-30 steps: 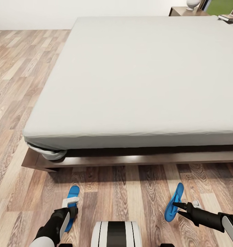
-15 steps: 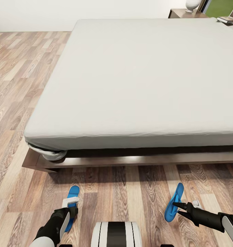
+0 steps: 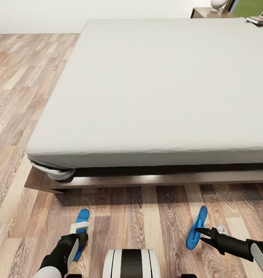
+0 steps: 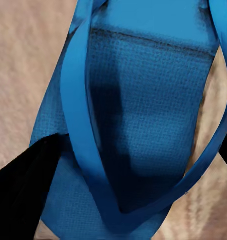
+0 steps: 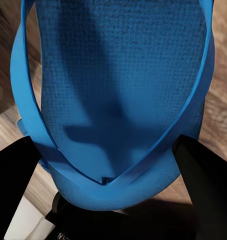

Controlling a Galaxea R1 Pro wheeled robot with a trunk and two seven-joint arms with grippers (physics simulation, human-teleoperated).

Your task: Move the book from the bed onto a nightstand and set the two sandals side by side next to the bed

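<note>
Bed (image 3: 158,88) with white mattress on a dark-brown frame, taking up most of the head view over the wood-plank floor (image 3: 27,96). Nightstand (image 3: 212,12) beyond the bed's far corner, bearing a white lamp base (image 3: 217,4). Book (image 3: 260,19) on the bed's far right corner, near the nightstand. Two blue sandals just off the bed's near edge, well apart: left sandal (image 3: 81,226) (image 4: 143,130) lying flat on the floor, right sandal (image 3: 197,227) (image 5: 118,100) held up in the right tool. Left tool (image 3: 79,239) down on the left sandal, grip impossible to tell. Right tool (image 3: 199,236) parted, fingers either side of the right sandal's toe end.
</note>
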